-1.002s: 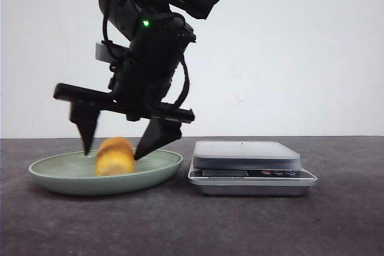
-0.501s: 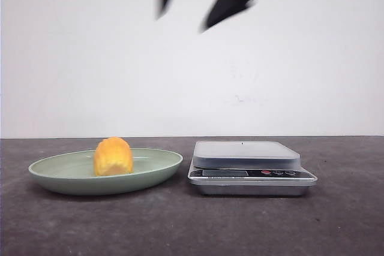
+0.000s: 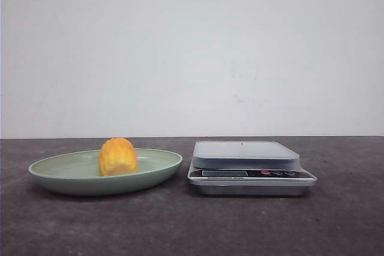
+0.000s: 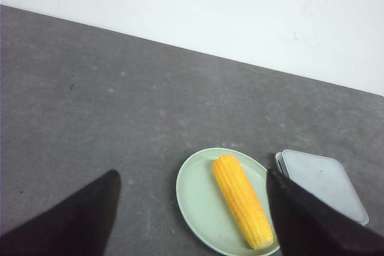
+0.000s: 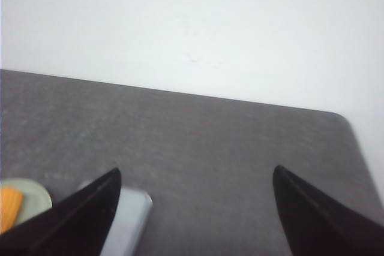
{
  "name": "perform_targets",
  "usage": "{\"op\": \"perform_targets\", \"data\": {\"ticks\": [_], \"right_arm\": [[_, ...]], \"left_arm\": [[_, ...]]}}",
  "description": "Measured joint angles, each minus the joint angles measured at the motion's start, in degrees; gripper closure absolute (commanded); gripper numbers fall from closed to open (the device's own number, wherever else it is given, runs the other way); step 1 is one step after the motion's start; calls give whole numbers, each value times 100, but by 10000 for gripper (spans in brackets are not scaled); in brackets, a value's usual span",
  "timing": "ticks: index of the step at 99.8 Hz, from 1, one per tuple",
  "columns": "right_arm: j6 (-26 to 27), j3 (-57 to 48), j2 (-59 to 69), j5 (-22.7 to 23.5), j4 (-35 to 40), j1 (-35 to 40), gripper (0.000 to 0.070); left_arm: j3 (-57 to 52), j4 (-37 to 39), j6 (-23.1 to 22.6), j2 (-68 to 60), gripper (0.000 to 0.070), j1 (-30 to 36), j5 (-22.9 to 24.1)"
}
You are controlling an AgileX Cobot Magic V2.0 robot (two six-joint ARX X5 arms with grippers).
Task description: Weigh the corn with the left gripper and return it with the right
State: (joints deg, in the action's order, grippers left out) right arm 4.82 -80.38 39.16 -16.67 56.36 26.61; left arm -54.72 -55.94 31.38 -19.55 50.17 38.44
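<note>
Dark grey table (image 3: pixel 192 226), white wall (image 3: pixel 192 52). Corn (image 3: pixel 117 157) lies in green plate (image 3: pixel 54 175); kitchen scale (image 3: pixel 251 166) at its 3 o'clock. Left gripper (image 4: pixel 192 223) and right gripper (image 5: pixel 195 217) spread wide, empty.

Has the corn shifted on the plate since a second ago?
Yes, slightly: the corn now sits a little nearer the scale, still on the plate, with no hand around it.

A plain white wall (image 3: pixel 192 52) fills the upper half of the front view, evenly lit, with a faint scuff toward 3 o'clock. Below it a dark grey, matte, faintly speckled table (image 3: pixel 192 226) meets the wall in a straight line. The right wrist view shows 1 rounded corner of the table.
</note>
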Motion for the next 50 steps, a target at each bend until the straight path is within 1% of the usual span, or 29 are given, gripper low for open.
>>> {"op": "perform_targets", "data": {"ticks": [5,14,21,24,30,39,47,50], "right_arm": [[39,-11,-369,13,319,0,189],[201,7,-903,109,807,0,189],[348,164,-1248,232,994,0,189],[402,284,-1381,306,1029,-2,189],[505,595,-1609,424,1034,-2,189],[669,1202,-1851,656,935,-2,189],[798,1856,-1969,887,603,-2,191],[831,2109,-1991,997,431,-2,194]], "left_arm": [[0,-11,-11,0,290,0,-2],[0,-11,-24,0,353,0,-2],[0,-11,-52,-2,366,0,0],[0,-9,-74,-2,385,0,0],[4,24,-136,-2,432,0,4],[96,282,-221,0,434,0,20],[302,643,-275,0,438,0,22],[396,807,-326,0,456,0,20]]}}
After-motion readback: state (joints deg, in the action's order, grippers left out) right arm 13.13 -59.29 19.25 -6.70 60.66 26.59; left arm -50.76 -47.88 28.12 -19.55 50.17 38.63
